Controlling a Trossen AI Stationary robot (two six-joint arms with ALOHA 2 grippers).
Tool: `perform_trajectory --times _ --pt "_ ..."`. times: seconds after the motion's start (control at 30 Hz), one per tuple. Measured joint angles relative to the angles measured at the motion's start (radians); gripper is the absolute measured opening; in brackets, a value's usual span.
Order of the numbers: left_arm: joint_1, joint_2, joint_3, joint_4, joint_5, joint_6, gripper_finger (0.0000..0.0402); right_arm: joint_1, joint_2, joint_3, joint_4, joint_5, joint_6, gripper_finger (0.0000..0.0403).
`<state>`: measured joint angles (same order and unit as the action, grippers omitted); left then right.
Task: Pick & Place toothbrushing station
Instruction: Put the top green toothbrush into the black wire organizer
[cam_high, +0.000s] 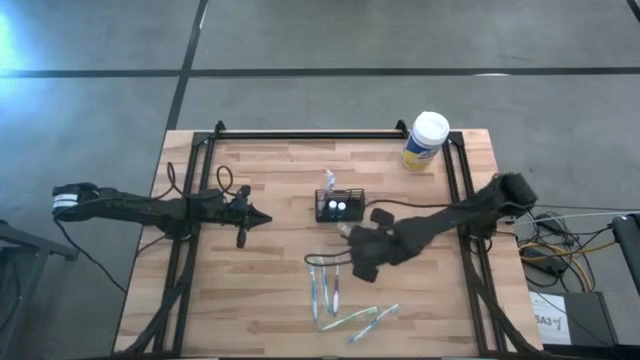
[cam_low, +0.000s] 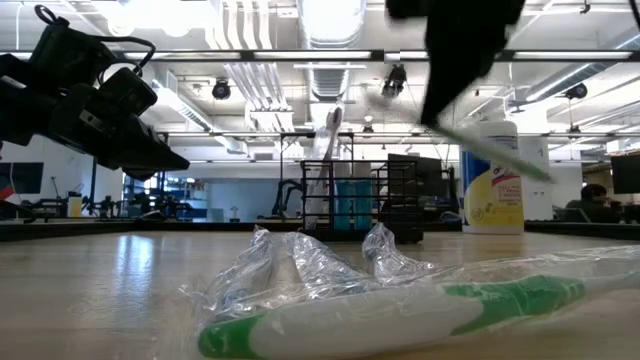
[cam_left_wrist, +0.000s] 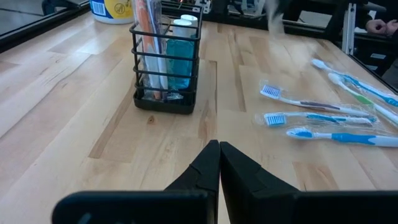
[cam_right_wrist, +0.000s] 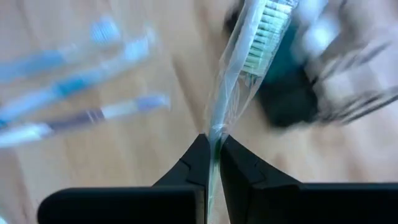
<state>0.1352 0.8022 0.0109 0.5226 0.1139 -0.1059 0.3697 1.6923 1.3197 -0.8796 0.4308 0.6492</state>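
Observation:
The toothbrushing station, a small black wire holder, stands on its base at the table's middle. It holds an orange toothbrush and blue bottles. My right gripper hangs just near of the holder and is shut on a clear-wrapped toothbrush with pale green bristles. In the low view that brush slants down out of the gripper, above the table. My left gripper waits shut at the table's left, pointing toward the holder. My right gripper pinches the wrapped toothbrush's handle between its two fingertips, wrapper and all. The fingers slant down from the table's right side and the brush lies across them. The bristle head sticks out ahead of the fingers, over the holder. The brush is lifted clear of the table.
Several wrapped toothbrushes lie on the wood near the front edge, and one with a green handle is closest to the low camera. A white-capped, yellow-labelled canister stands at the back right. A black frame rims the table.

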Motion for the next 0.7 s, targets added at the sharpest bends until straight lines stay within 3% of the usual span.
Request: perform_trajectory --times 0.17,0.33,0.43,0.5,0.6,0.7 --pt "0.000 0.000 0.000 0.000 -0.001 0.000 0.0016 0.071 -0.159 -0.022 0.071 0.216 -0.096 0.0015" --pt "0.000 0.000 0.000 0.001 -0.002 0.000 0.0016 0.096 -0.316 -0.099 0.183 0.308 -0.271 0.0015" --pt "0.000 0.000 0.000 0.000 -0.002 0.001 0.0016 0.092 -0.434 -0.204 0.321 0.307 -0.390 0.0016" --pt "0.000 0.000 0.000 0.000 -0.002 0.004 0.0016 0.090 -0.528 -0.315 0.536 0.295 -0.529 0.0017" --pt "0.000 0.000 0.000 0.000 -0.002 0.014 0.0016 0.061 -0.674 -0.500 0.891 0.153 -0.684 0.0018" --pt "0.000 0.000 0.000 0.001 -0.002 0.027 0.0016 0.000 -0.792 -0.661 1.086 0.022 -0.699 0.0018"
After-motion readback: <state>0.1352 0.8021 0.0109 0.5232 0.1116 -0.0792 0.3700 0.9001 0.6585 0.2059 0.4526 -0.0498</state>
